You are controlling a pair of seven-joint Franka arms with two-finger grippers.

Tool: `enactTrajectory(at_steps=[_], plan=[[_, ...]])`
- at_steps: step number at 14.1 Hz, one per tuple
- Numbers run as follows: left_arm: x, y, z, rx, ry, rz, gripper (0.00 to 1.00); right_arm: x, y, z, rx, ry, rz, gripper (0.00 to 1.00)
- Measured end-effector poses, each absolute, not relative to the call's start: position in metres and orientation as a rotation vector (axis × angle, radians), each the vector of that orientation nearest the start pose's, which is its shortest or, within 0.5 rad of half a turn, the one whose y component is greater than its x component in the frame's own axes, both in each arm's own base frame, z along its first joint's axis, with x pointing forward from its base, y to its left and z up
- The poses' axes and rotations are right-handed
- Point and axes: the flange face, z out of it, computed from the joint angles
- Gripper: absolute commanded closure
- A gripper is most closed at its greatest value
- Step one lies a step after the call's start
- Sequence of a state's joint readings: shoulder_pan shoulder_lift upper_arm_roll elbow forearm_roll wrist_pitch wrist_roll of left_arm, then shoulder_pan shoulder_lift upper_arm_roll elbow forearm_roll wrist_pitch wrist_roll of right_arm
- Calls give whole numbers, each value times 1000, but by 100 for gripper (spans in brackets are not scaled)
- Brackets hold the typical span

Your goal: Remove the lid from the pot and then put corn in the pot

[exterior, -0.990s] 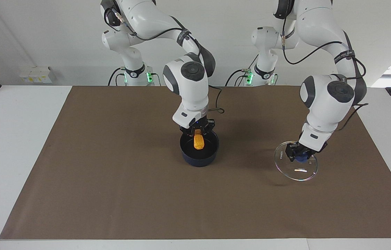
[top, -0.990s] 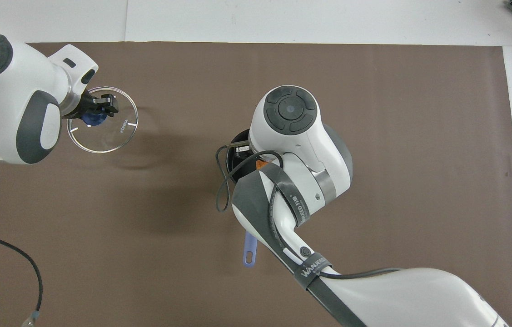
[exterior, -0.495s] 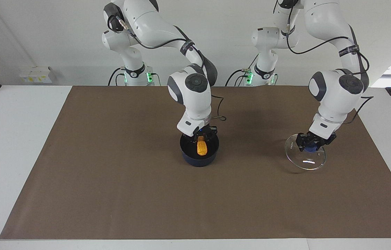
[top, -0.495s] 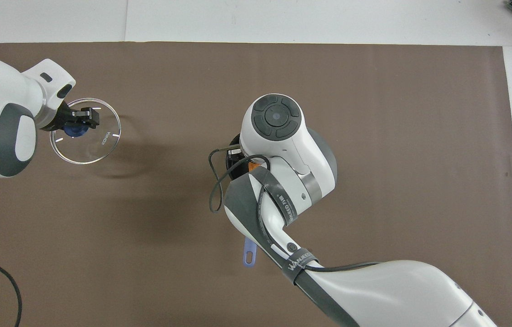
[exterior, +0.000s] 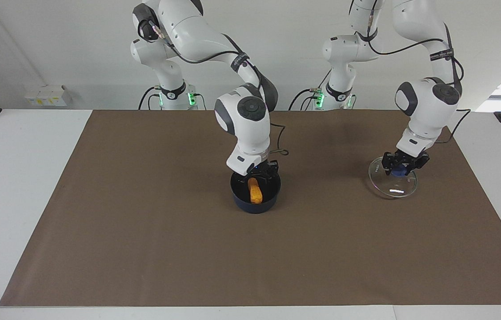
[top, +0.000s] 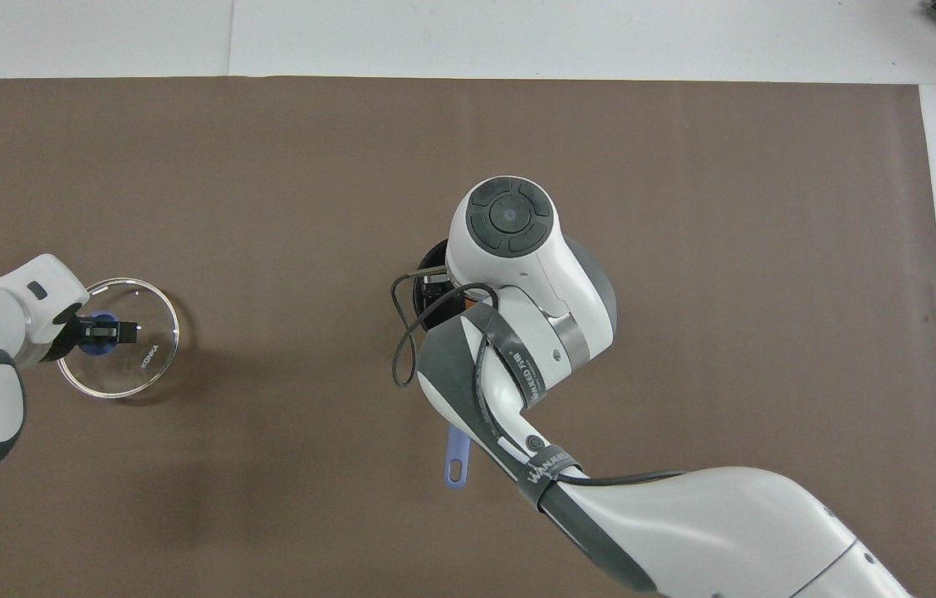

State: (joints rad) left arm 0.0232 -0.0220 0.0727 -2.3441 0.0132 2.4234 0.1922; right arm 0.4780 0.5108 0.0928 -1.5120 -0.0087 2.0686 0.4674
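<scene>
- Facing view: the right claw (exterior: pixel 262 171) hangs just over the pot (exterior: pixel 254 205), which stands mid-table (exterior: pixel 23 200).
- The corn (exterior: pixel 255 190) is inside the pot. Its upper end is right below that claw, and its long axis slopes down and away from the robots toward the pot's floor.
- We cannot tell whether this claw is clamped on the corn or apart from it.
- We judge that the coming move turns on this: the corn lies straight under the claw, so a plain vertical retreat should clear the rim.
- The left claw (exterior: pixel 401 168) is clamped on the blue knob of the lid (exterior: pixel 390 187). The lid is well apart from the pot, toward the left arm's end of the table.
- The lid sits very low and slightly tilted. We cannot say whether it touches the table.
- Overhead view: the right arm's wrist covers most of the pot (top: pixel 455 455), so only a rim arc and the long handle pointing toward the robots show.
- The corn and the right claw are mostly hidden here.
- The left claw (top: pixel 106 330) grips the knob at the centre of the lid (top: pixel 142 367). This arm is by far the nearer one to the lid.
</scene>
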Motion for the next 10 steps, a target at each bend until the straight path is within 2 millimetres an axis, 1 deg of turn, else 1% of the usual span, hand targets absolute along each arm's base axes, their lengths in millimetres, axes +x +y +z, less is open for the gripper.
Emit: enactTrajectory(at_steps=[1,2,3,4,6,8,10], plan=[[498,57,348,-3110,184,-148,100,596,368,378,-3081,-144,-48,0],[487,67,344,-3109,204,-140,86,600,363,387,-3081,-133,-71,0],[476,78,340,-3110,218,-127,8,604,351,403,-3082,-109,-95,0],[469,84,338,-3111,225,-115,0,608,336,421,-3085,-79,-107,0],[466,89,339,-3109,229,-120,0,610,303,464,-3095,-26,-120,0],[469,86,345,-3104,241,-138,0,605,271,505,-3122,16,-139,0],[478,81,355,-3096,263,-165,0,598,247,536,-3144,55,-155,0]])
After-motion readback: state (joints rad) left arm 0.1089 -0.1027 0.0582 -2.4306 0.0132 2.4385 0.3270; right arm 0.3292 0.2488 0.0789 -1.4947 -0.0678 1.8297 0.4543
